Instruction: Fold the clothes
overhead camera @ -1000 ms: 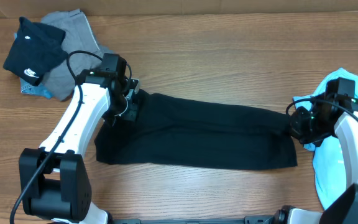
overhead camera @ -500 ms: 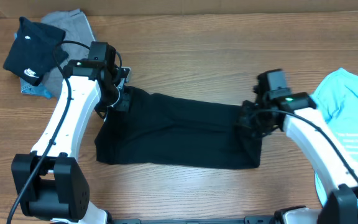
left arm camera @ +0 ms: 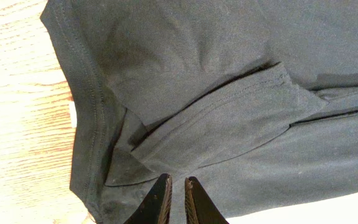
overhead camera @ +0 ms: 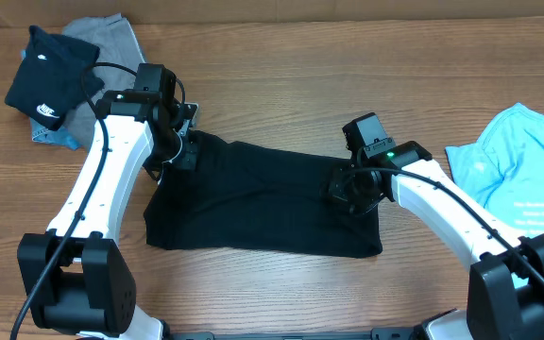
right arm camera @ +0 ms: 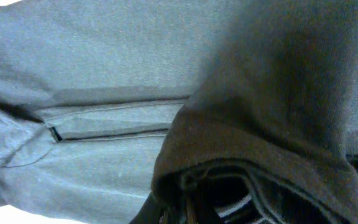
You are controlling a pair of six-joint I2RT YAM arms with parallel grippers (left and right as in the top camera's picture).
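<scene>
At the far left of the bench (overhead camera: 281,85), a small black garment (overhead camera: 50,80) with a white logo lies on a grey garment (overhead camera: 116,47), well apart from the task's cloth. Next to the right, the left end effector (overhead camera: 182,144) hovers above the upper left corner of the black T-shirt (overhead camera: 253,203). In the left wrist view its dark fingers (left arm camera: 159,199) stand nearly together, closed on nothing, above the fabric. The T-shirt lies in the middle of the bench as a layered band. Its right end is lifted and turned back toward the left. There the right end effector (overhead camera: 352,194) is grasping the T-shirt, and in the right wrist view thick folds of cloth hang over it and hide most of its fingers. At the far right edge lies a light blue shirt (overhead camera: 527,170), apart from the black one.
</scene>
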